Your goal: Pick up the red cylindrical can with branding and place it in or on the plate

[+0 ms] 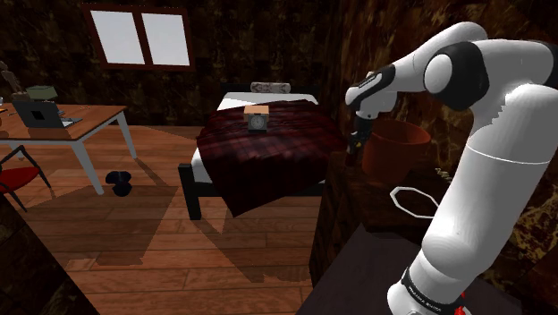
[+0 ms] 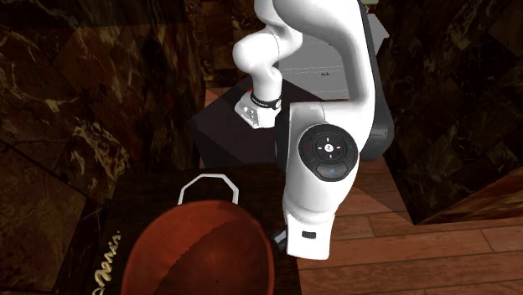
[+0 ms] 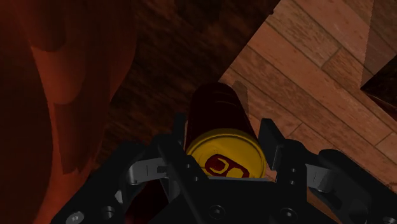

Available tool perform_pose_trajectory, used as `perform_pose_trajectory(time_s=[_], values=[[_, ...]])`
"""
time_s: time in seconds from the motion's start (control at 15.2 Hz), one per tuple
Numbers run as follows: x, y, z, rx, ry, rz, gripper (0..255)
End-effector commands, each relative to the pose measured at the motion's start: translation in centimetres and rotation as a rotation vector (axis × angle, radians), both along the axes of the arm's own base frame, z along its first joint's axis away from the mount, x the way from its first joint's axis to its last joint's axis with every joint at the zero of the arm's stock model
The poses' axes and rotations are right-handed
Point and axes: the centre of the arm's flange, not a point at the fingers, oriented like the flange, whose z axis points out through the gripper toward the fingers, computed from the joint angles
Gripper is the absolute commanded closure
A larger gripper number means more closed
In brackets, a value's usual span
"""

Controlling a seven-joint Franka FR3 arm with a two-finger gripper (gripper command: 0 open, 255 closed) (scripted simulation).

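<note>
My jaws grip the red can [image 3: 218, 118] near the tabletop's edge, beside the reddish bowl [image 3: 44, 95].

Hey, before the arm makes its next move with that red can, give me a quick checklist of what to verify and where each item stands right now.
1. Red can centred in the gripper: ok.
2. Grip: ok, as far as the wrist view shows. The fingers meet the can on both sides near its yellow top.
3. Can lifted off the dark wooden surface: cannot tell.
4. Plate ready to take the can: ok, nothing shows inside its white rim.
5. Side clearance: not ok. The large reddish-brown bowl stands close beside the gripper, so lifting straight up first looks safest.
</note>
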Motion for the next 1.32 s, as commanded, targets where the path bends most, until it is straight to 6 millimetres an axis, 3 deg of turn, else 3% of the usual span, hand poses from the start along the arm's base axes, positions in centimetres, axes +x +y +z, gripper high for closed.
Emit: perform_pose_trajectory(time_s=[0.0, 1.25], values=[[-1.3, -0.2, 0.5, 0.000, 0.000, 0.000, 255], [-26.0, -4.0, 3.4, 0.000, 0.000, 0.000, 255]])
